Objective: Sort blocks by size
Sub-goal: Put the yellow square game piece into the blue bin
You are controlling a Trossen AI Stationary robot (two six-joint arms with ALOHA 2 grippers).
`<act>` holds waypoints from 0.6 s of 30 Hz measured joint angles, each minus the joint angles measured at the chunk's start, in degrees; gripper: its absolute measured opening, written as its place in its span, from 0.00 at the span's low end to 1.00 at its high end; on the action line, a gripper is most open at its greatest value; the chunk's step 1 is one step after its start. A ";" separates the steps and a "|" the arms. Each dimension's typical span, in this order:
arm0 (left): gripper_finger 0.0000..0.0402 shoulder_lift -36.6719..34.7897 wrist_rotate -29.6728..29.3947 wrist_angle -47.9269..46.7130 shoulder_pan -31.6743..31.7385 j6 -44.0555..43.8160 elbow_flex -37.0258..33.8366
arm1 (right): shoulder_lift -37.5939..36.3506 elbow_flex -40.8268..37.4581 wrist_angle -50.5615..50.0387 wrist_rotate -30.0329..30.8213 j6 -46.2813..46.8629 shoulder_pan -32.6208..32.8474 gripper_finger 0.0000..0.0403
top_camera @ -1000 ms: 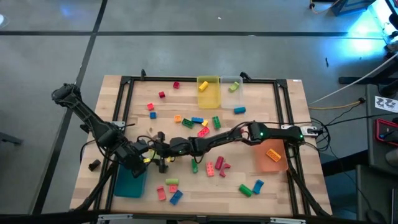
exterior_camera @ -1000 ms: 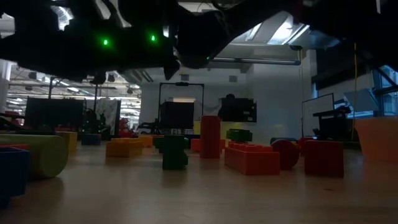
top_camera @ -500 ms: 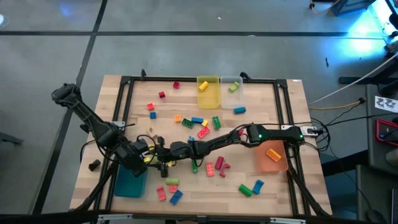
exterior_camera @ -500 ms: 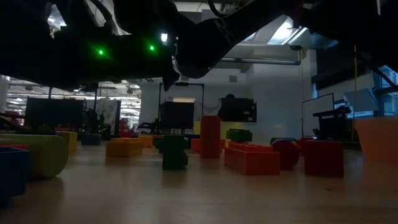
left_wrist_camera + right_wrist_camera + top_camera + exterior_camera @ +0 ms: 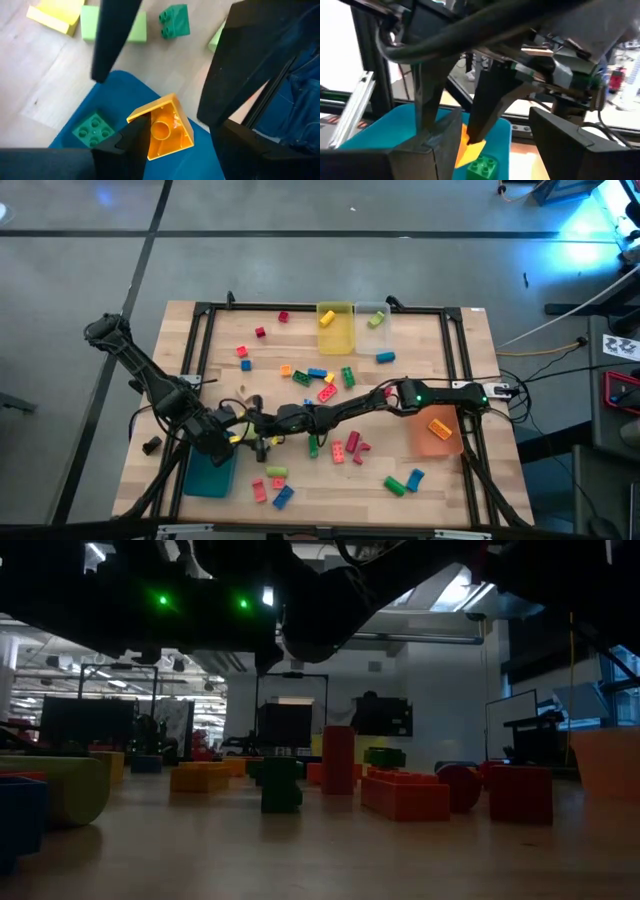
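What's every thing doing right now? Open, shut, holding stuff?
Left gripper: above the teal bin, grip unclear.
Right gripper: open, facing the left one.
Orange-yellow block: tilted, underside showing.
Teal bin: holds a green block.
Yellow bin: holds a yellow block.
Clear bin: holds a light green block.
Orange bin: holds an orange block.

The wooden worktop (image 5: 455, 350), edged by a black metal frame (image 5: 300, 309), stands on a grey floor (image 5: 300, 240) crossed by dark seams, with bright blue light spilling in at 2 o'clock. Across the room, white ceiling light panels (image 5: 455, 590) glow above a dark framed rack (image 5: 291, 720) and monitors (image 5: 385, 716) on stands.
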 joint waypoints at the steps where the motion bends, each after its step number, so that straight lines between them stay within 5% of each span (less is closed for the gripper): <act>1: 0.46 0.00 -0.23 0.07 0.00 0.08 0.00 | 0.00 0.00 -0.14 0.17 -0.02 0.00 0.58; 18: 0.46 0.00 -1.23 2.29 0.00 -1.40 0.00 | 0.31 -0.07 -7.91 -0.21 -0.18 0.05 0.58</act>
